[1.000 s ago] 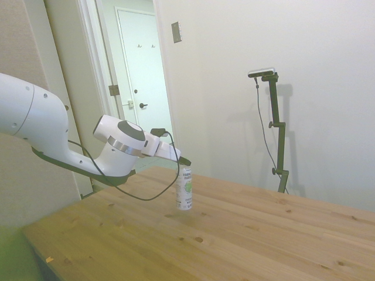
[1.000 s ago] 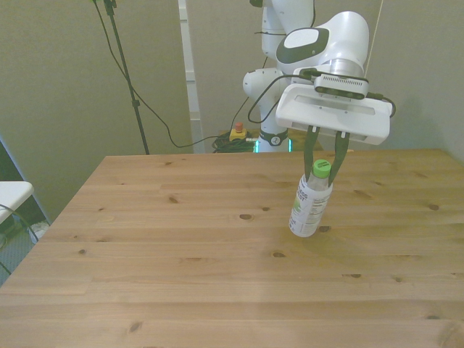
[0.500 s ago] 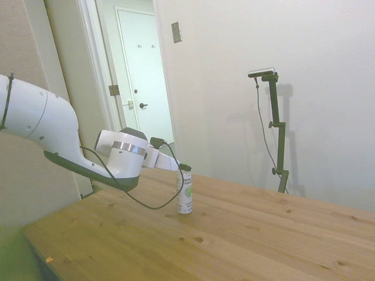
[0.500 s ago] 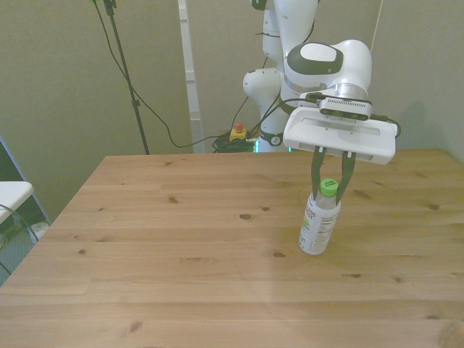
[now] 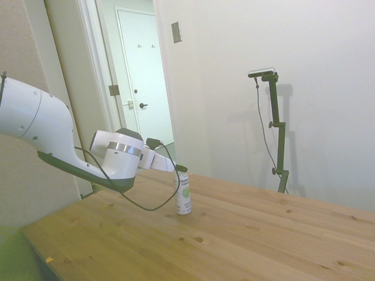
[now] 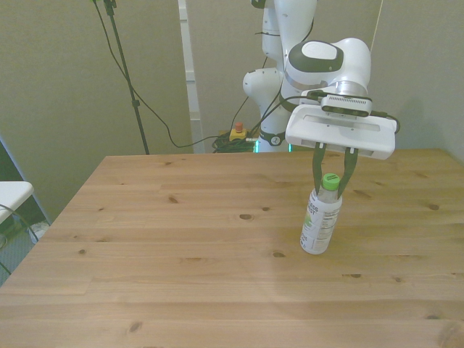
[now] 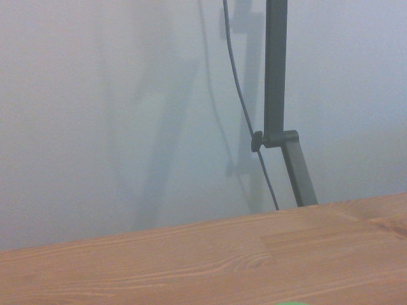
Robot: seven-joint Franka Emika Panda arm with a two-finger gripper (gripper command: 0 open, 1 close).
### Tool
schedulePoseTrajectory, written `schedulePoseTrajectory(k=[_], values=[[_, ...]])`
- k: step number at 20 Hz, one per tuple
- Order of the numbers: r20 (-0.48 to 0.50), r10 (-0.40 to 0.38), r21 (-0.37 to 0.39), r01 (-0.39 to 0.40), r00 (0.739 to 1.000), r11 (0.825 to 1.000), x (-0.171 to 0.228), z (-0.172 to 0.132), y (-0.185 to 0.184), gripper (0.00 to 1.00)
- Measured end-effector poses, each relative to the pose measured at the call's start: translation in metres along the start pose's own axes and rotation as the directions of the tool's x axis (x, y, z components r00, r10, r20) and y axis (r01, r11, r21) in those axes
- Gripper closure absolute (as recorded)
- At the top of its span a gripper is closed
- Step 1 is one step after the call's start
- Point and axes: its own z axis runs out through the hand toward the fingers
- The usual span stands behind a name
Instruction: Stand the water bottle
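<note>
Leftmost in the side view, white jointed robot arm (image 5: 35,123), reaching across toward the picture's middle. Looped beneath its wrist, thin black cable (image 5: 140,205), hanging close over the wood. Behind, pale closed door (image 5: 143,76) at the end of a short passage, and to its right a small grey wall plate (image 5: 176,32). At the arm's tip, two-fingered dark tool (image 5: 181,170), held aslant and meeting the top of the small slim plastic water bottle with green screw cap and white green-printed label (image 5: 184,196). Stands on its base on the light pine counter (image 5: 263,234), close to upright, about halfway in from the left of this view. To its right, only bare planks, a dark camera stand and pale wall.

Across the front view, again from the left: open boards, then the bottle right of the middle, roughly halfway between the far and near edges, base flat on the wood and leaning very slightly. Directly above, the tool slanting down, its slim fingers (image 6: 317,170) converging on either side of the neck just under the cap. Clamped on the bottle, as far as can be seen. Beyond the far edge, small red-and-yellow button (image 6: 237,131).

From the wrist, a band of wood grain under blurred pale wall and the dark camera stand with its cable.
</note>
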Motion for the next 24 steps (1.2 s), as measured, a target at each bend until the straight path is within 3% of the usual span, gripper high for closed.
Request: schedulePoseTrajectory(k=[7,14,19,24], values=[[0.016,0.003,-0.031,-0.002,1.0,1.0,-0.006,0.002,0.015,0.0],[0.014,0.025,-0.023,-0.024,1.0,0.999,0.004,-0.008,0.007,0.0],[0.051,0.023,-0.021,-0.022,0.998,1.0,0.02,-0.033,-0.013,0.0],[0.105,0.009,-0.019,-0.007,0.994,1.0,0.05,-0.082,-0.024,0.0]])
